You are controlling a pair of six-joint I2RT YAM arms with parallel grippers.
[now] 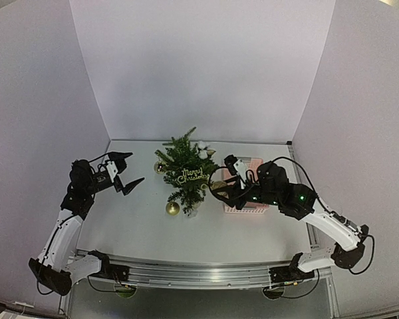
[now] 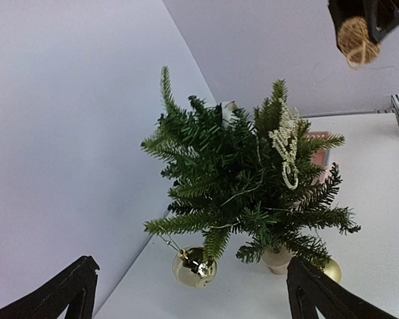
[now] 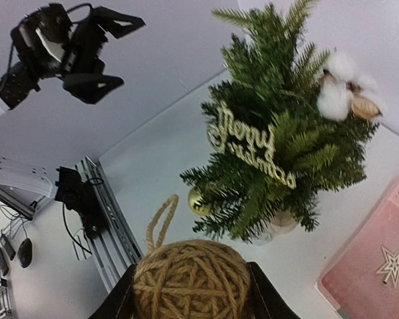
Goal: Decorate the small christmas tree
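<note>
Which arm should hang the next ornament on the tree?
The right arm. Its tool is already shut on a twine ball with its hanging loop free, close beside the tree. The left tool stands open and empty, off to the tree's other side.

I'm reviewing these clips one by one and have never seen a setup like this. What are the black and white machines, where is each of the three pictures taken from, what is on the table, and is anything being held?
These are two robot arms bolted at the table's near edge. The overhead picture looks down from behind them; the other two come from cameras on each wrist. In the middle stands the small christmas tree, already wearing a gold "Merry Christmas" sign, a cotton boll and gold baubles. Beside it lies a pink basket. The left gripper hangs open and empty left of the tree. The right gripper holds a twine ball with a hanging loop.
</note>
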